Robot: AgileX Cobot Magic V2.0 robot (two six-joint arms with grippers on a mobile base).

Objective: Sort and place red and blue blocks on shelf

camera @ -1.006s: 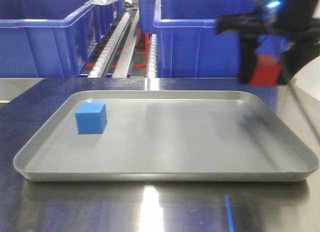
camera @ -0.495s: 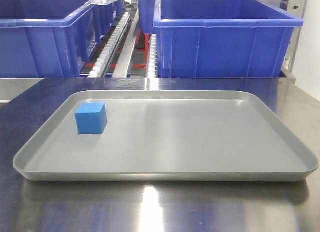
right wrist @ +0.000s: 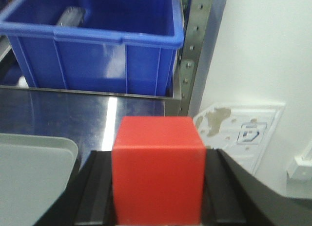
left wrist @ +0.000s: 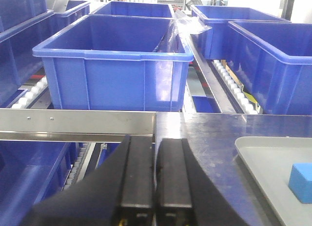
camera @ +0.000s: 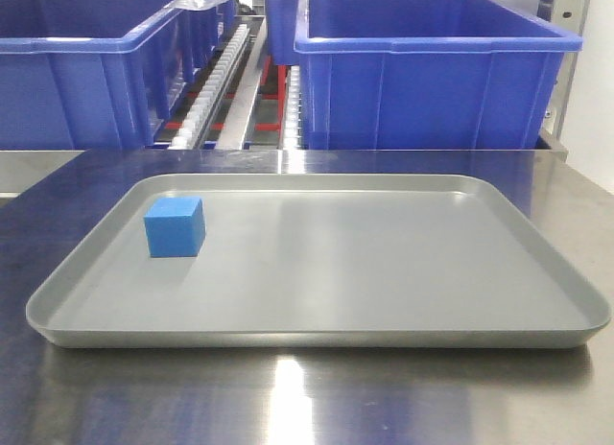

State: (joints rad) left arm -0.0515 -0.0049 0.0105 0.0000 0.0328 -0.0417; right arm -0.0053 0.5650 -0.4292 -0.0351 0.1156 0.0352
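Red block [right wrist: 158, 158] clamped in right gripper [right wrist: 158, 187], lower centre. Left gripper [left wrist: 155, 158] pressed together, empty. Blue block [camera: 175, 226] resting on grey tray [camera: 384, 272], left of frame.

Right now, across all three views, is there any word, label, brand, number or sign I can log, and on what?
No readable text in any view.
A small dark mark on the white wall plate: too blurred to read.
The blue bins, grey tray, red block and blue block: no lettering shows.
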